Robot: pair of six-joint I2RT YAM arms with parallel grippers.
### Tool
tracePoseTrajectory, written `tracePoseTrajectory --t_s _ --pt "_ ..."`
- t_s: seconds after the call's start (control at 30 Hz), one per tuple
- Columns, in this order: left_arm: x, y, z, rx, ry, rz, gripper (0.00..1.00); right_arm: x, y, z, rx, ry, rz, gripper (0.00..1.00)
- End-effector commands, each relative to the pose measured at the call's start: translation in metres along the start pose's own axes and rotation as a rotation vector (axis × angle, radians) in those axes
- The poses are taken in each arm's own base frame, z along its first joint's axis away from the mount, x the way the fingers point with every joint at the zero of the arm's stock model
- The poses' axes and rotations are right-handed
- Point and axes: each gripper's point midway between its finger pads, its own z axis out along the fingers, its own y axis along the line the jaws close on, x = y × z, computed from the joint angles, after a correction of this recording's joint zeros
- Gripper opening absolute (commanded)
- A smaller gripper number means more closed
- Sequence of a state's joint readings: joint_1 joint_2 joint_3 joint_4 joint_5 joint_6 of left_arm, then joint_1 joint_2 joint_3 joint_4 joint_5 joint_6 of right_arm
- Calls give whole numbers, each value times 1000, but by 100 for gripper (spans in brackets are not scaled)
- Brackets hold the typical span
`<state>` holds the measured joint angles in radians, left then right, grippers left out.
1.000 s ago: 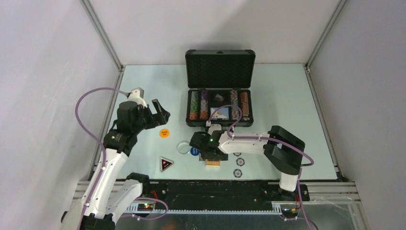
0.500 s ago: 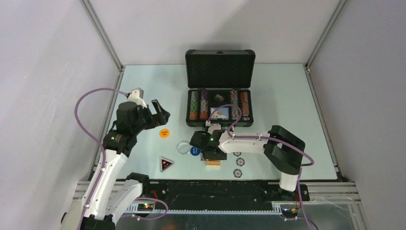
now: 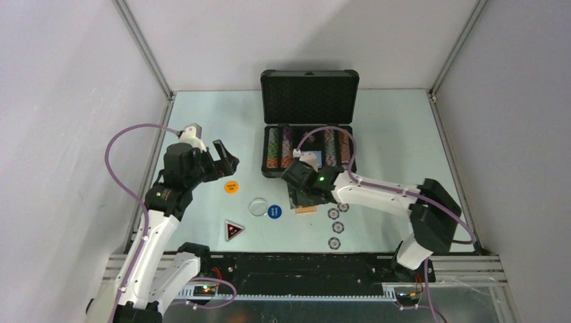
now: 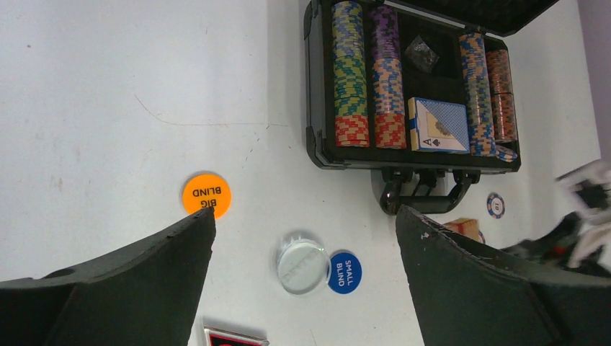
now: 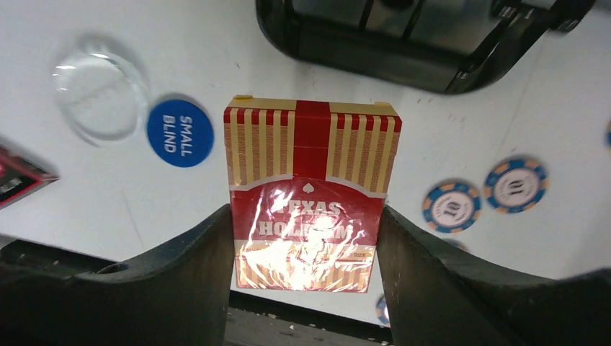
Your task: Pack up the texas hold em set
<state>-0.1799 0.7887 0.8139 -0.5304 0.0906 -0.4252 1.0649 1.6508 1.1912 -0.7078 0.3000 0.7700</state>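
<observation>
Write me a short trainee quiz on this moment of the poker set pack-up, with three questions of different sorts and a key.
1. True or false: the right gripper is shut on the red card box.
2. Fill in: the lid of the case is ___.
3. The blue SMALL BLIND button lies: A) inside the case; B) on the table beside the clear disc; C) on top of the red card box.

Key: 1 true; 2 open; 3 B.
</observation>
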Motion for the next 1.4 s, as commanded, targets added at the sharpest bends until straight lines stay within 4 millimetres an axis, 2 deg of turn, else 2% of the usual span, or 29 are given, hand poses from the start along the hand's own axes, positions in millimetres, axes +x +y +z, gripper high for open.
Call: tracePoseTrajectory --t_s 0.0,0.2,0.3,0.33,0.4,0.47,0.53,0.7,0.77,0.8,0.83,0.87,0.9,0.93,0.97,1.0,1.17,1.37 --pt "-7 -2 -2 22 -30 17 100 -52 2 -40 -132 -151 -125 15" --pt "-6 -2 -2 19 -28 16 100 -128 -33 -60 -224 -267 -150 11" --pt "-6 -1 -1 16 -27 16 100 -166 -41 -67 -281 -373 -184 10" --pt "-5 -1 -1 15 -25 16 100 -181 -45 -70 -292 -428 -240 10" --pt "-5 -1 -1 14 -25 15 100 -198 -49 -69 -299 -494 -360 7" --pt "-5 -1 -1 17 -25 16 100 -210 -51 -65 -295 -545 -531 0" --pt "-6 -1 -1 18 -26 16 100 -219 -52 -61 -287 -583 -684 0" --pt "-5 -1 -1 18 -23 16 100 -239 -57 -46 -307 -588 -904 0" --pt "-4 -1 -1 19 -21 17 100 -249 -57 -42 -285 -597 -1086 0" --pt "-4 -1 0 19 -20 16 100 -246 -59 -29 -277 -557 -1118 0" --pt "-4 -1 0 20 -18 14 100 -258 -63 -30 -231 -570 -1171 0" --pt "-3 -1 0 20 -16 14 100 -256 -67 -17 -220 -531 -1198 0" --pt "-3 -1 1 21 -12 13 100 -268 -71 -18 -179 -542 -1253 0" --pt "-2 -1 1 21 -12 13 100 -264 -75 -5 -176 -500 -1279 0" --pt "-2 -1 2 22 -8 12 100 -271 -80 -5 -155 -496 -1334 0" --pt "-2 -1 2 23 -8 11 100 -271 -81 4 -159 -473 -1363 0" --pt "-2 0 3 19 -5 10 100 -283 -79 10 -245 -517 -1552 0" --pt "-1 0 4 20 -2 8 100 -287 -86 35 -291 -459 -1685 0"
